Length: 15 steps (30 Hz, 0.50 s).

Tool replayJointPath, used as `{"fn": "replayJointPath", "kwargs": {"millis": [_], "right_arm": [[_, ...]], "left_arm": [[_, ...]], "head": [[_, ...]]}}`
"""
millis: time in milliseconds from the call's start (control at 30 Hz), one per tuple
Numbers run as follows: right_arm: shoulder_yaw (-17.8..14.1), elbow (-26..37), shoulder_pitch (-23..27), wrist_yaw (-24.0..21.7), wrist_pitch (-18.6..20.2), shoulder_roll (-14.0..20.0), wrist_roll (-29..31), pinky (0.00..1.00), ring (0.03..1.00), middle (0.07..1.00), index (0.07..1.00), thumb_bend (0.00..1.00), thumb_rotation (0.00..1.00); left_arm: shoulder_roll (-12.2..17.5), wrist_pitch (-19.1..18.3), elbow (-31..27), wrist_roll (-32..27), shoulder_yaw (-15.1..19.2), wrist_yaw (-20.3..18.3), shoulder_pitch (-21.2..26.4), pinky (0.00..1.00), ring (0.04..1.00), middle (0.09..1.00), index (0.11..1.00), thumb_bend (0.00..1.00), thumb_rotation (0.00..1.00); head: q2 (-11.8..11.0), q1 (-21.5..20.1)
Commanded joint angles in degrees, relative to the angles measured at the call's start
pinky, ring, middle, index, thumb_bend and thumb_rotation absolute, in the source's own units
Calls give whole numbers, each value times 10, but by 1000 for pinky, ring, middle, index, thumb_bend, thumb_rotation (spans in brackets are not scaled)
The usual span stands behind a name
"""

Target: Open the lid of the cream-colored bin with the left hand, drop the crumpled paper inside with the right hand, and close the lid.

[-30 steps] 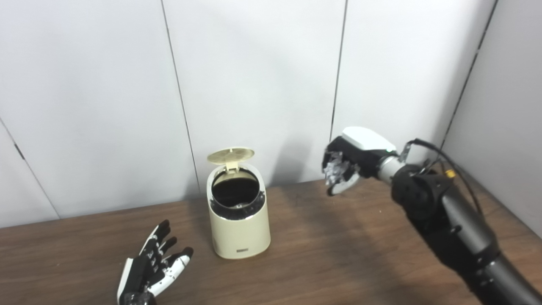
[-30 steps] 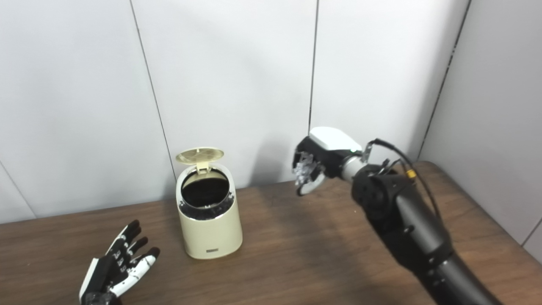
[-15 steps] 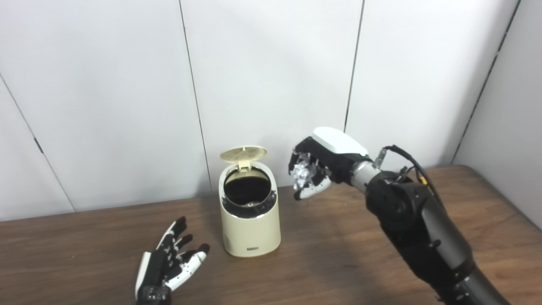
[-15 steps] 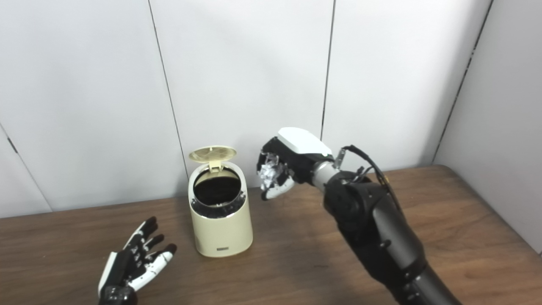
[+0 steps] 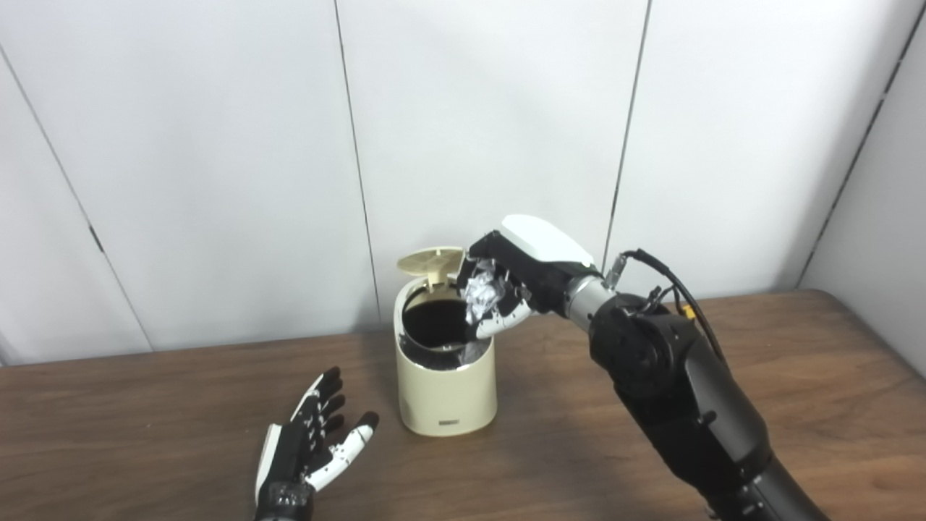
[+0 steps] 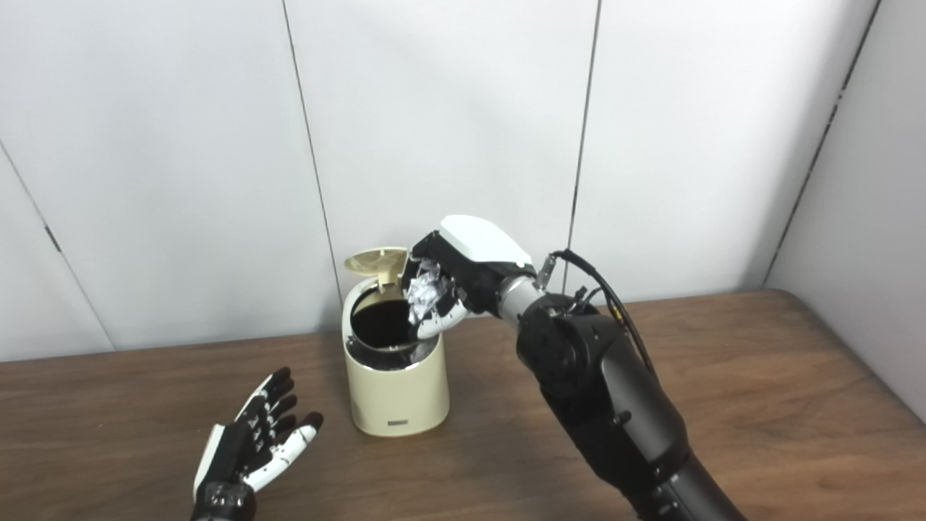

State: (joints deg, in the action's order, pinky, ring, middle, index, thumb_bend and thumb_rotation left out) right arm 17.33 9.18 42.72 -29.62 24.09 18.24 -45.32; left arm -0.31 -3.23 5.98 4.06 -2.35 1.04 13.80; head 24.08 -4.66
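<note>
The cream-colored bin (image 5: 445,394) stands on the wooden table near the back wall, its round lid (image 5: 431,260) tipped up and the dark inside showing. My right hand (image 5: 510,278) hovers over the bin's right rim, shut on the crumpled paper (image 5: 480,293), a whitish silvery wad. My left hand (image 5: 311,441) is held open, palm facing the bin, above the table to the bin's front left, holding nothing.
White wall panels rise just behind the bin. A side wall (image 5: 879,217) closes off the table's far right. The table (image 5: 796,405) is bare brown wood around the bin and both hands.
My right hand has carried the paper leftward from well right of the bin to over its right rim. The camera has also panned, shifting the whole picture. The left hand stays open.
</note>
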Motion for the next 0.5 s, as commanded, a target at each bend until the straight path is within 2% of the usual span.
{"fn": "replayJointPath", "kwargs": {"millis": [0, 233, 467], "right_arm": [[-2, 10, 37, 8, 0, -1, -8, 344, 414, 500, 483, 520, 0], [-1, 3, 35, 10, 25, -18, -14, 365, 429, 508, 472, 520, 0], [2, -16, 27, 44, 14, -34, -24, 360, 425, 504, 476, 520, 0]], "left_arm": [[-4, 19, -10, 4, -2, 3, 25, 874, 905, 932, 963, 580, 227], [-6, 22, -11, 4, -3, 4, 25, 855, 901, 930, 964, 584, 230], [-5, 20, -10, 13, -6, 7, 25, 853, 896, 931, 963, 585, 242]], "head": [[0, 1], [0, 4], [2, 7]]}}
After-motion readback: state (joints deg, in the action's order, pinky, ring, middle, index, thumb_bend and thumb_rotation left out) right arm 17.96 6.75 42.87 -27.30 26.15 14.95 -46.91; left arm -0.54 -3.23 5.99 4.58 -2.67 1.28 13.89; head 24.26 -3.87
